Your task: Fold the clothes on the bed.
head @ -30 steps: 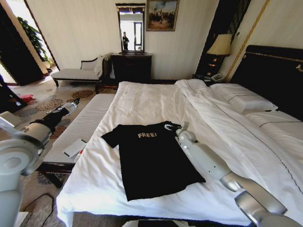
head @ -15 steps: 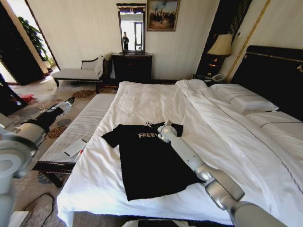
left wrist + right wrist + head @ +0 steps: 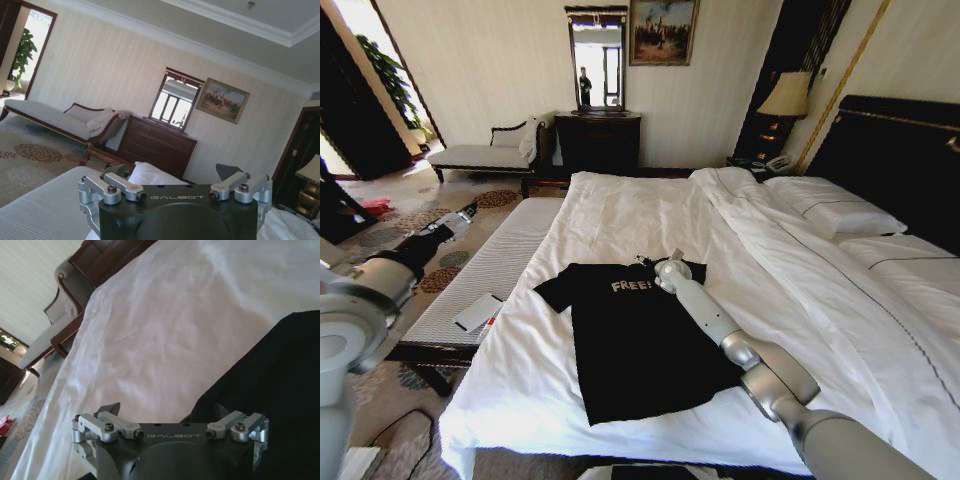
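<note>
Here the black T-shirt (image 3: 635, 335) lay flat on the bed (image 3: 620, 215); the right gripper (image 3: 650, 263), jaws apart, hovered at its collar, seemingly to grasp; the left gripper (image 3: 470, 213) idled aside, jaws apart.

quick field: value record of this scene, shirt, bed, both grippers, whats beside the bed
shirt: black T-shirt with white FREE! lettering, spread flat on the bed, unfolded
bed: white duvet, pillows at the dark headboard
right gripper: open, at the shirt's collar edge
left gripper: open, held off the bed's side above the bench
beside bed: striped bench with a white flat item on it
</note>
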You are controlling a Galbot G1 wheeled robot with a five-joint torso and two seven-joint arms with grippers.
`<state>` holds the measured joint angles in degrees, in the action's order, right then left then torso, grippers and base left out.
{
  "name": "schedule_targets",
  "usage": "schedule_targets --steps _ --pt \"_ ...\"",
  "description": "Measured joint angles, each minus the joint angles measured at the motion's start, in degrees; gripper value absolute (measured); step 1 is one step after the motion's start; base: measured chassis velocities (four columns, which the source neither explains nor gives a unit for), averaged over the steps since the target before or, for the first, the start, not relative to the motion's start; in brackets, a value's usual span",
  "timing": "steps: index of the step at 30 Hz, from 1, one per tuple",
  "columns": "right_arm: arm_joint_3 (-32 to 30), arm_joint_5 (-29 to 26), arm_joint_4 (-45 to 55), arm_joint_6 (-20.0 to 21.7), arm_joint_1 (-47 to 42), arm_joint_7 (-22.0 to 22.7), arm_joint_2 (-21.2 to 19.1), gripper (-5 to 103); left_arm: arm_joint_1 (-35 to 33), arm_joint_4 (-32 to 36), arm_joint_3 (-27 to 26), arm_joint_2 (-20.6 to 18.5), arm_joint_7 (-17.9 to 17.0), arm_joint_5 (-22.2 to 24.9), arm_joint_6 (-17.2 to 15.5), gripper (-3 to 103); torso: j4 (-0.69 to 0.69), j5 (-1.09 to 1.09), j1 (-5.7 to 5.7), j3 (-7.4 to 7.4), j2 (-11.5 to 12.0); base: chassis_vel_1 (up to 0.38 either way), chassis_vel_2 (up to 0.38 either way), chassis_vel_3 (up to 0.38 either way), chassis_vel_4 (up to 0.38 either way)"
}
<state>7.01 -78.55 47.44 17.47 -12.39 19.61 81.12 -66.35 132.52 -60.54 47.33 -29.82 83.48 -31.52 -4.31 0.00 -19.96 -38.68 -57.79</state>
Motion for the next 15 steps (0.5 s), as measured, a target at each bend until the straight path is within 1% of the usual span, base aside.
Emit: schedule_targets --steps 1,3,4,5,6,8,10,12,15 --pt "-0.24 0.62 -1.92 -0.84 1.33 -2.35 1.15 100 -0.4 0.07 -0.74 -0.2 -0.02 0.14 0.02 100 0.01 0.0 0.0 0.0 0.0 0.0 0.0 0.0 0.0" --pt "-1.87 0.84 -3.08 -2.58 2.74 -5.62 2.31 100 -0.87 0.07 -1.28 -0.21 -0.02 0.24 0.03 100 0.02 0.0 0.0 0.0 0.0 0.0 0.0 0.0 0.0" --pt "-2.52 0.83 -3.26 -3.2 3.2 -6.61 2.57 100 -1.01 0.07 -1.34 -0.16 -0.02 0.24 0.03 100 0.02 0.0 0.0 0.0 0.0 0.0 0.0 0.0 0.0" --pt "-2.52 0.83 -3.26 -3.2 3.2 -6.61 2.57 100 -1.01 0.07 -1.34 -0.16 -0.02 0.24 0.03 100 0.02 0.0 0.0 0.0 0.0 0.0 0.0 0.0 0.0" --pt "-4.27 0.74 -3.62 -4.88 4.23 -8.92 3.03 100 -1.3 0.02 -1.36 0.11 -0.01 0.16 0.03 100 0.03 0.0 0.0 0.01 0.0 0.0 0.0 0.0 0.0" --pt "-6.36 0.37 -3.71 -6.84 5.0 -10.94 3.07 100 -1.61 -0.01 -1.12 0.64 0.0 -0.14 0.04 100 0.02 0.0 0.0 0.0 0.0 0.0 0.0 0.0 0.0" --pt "-7.19 0.06 -3.45 -7.58 5.17 -11.45 2.91 100 -1.72 -0.02 -0.93 0.89 0.02 -0.3 0.04 100 0.01 -0.01 0.0 0.01 0.0 0.0 0.0 0.0 0.0" --pt "-8.09 -0.57 -1.09 -8.49 4.91 -11.46 1.23 100 -2.12 -0.1 0.03 1.58 0.27 -1.01 0.04 100 0.0 0.0 0.0 0.01 0.0 0.0 0.0 0.0 0.0" --pt "-7.17 -0.78 4.03 -8.54 2.17 -10.08 -1.98 100 -2.46 -1.23 2.45 1.97 0.81 -2.5 0.05 100 -0.02 0.0 0.0 0.0 0.0 0.0 0.0 0.0 0.0"
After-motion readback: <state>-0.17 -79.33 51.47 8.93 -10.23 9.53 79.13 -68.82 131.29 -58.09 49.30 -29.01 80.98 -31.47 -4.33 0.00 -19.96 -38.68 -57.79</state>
